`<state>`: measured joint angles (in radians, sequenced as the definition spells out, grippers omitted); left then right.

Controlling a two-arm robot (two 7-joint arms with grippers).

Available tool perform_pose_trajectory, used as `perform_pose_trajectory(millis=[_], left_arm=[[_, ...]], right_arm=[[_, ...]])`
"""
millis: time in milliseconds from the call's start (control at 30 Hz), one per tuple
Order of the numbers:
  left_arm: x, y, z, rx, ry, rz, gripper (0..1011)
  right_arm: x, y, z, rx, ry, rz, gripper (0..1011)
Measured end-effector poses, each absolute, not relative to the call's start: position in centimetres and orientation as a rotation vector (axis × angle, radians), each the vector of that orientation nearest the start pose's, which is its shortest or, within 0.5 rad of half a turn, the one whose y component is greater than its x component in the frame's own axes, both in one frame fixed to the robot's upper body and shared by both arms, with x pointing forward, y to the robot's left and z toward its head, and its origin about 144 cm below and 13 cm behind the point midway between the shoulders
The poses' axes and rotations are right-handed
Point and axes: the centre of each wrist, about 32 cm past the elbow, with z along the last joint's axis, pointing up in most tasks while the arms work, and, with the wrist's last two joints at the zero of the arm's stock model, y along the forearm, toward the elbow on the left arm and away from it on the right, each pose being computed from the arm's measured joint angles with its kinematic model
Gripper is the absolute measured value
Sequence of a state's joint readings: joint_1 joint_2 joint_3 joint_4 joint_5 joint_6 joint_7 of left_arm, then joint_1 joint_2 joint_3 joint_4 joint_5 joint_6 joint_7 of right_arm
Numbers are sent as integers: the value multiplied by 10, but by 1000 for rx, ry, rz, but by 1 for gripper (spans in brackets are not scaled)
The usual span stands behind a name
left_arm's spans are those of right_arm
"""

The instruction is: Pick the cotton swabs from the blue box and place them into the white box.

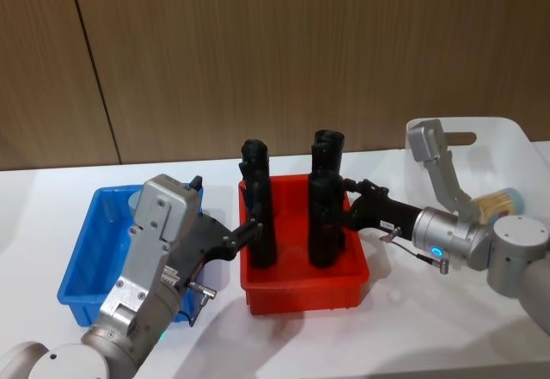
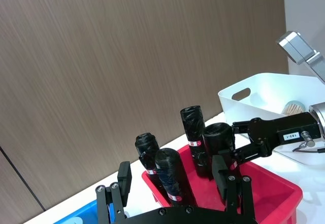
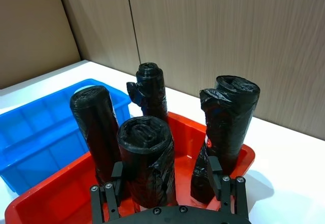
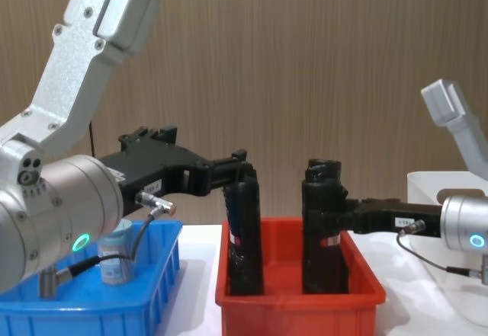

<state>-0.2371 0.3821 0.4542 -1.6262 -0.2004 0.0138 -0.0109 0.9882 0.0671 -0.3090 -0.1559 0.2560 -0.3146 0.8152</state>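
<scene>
- Right gripper (image 3: pixel 166 183), fingers apart, straddles a black roll (image 3: pixel 147 158) in the red bin (image 3: pixel 61 196).
- Blue box (image 3: pixel 45 132) lies beyond it.

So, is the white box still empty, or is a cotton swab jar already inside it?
Not empty. One cotton swab jar lies inside the white box; its tan stick ends show above the rim.
</scene>
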Motion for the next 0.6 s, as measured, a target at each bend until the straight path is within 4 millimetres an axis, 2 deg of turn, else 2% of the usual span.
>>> perform_pose_trajectory(millis=[133,233,533,600], left_arm=[[492,198,1204,61,-268,1124,1004],[492,198,1204,61,-268,1124,1004],[492,198,1204,61,-268,1124,1004],[492,198,1204,61,-268,1124,1004]], right_arm=[[664,-251,1151,-104,88,-745,1001],[664,-250,1151,-103,87,-740,963],[665,-247,1152,-104,83,-735,732],[665,-247,1152,-103,83,-735,648]])
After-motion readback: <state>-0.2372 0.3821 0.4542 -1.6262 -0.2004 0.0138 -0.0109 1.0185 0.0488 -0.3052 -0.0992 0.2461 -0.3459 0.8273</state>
